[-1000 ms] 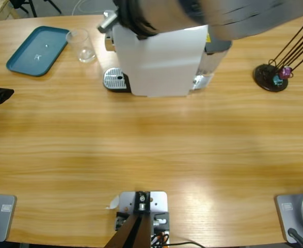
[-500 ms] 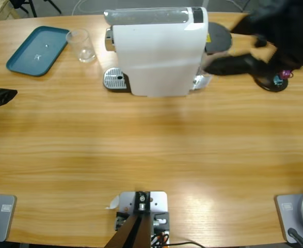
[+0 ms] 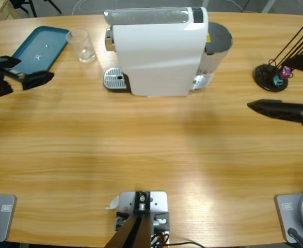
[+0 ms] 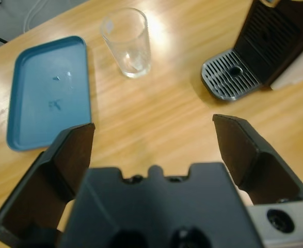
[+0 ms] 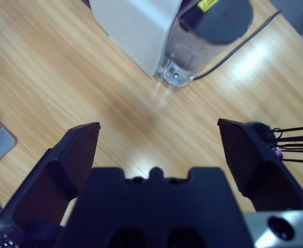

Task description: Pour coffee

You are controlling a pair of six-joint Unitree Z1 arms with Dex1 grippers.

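Change: the big arm that was blurring across the upper right half a second ago is gone from over the machine; the left gripper [image 3: 30,76] is now pushing further in from the left edge, and the right gripper [image 3: 275,85] is showing at the right edge.
Left gripper [image 4: 154,139]: hanging released, jaws spread wide with nothing between them, over bare wood just below the tray.
Right gripper [image 5: 156,142]: also standing open and empty, jaws wide apart, looking down on the machine's water tank [image 5: 205,36].
Glass [image 3: 81,45]: standing upright in the upper left of the high view, between the teal tray [image 3: 32,51] and the coffee machine [image 3: 159,51], apart from both.
Coffee: I cannot tell any liquid in the glass [image 4: 128,41]; in the left wrist view it is looking clear.
Drip grate [image 3: 115,80]: sitting bare at the machine's left foot.
Pod stand [image 3: 271,77]: sitting at the upper right, thin dark rods fanning upward.
Table [image 3: 151,150]: wooden, stretching across the whole frame.
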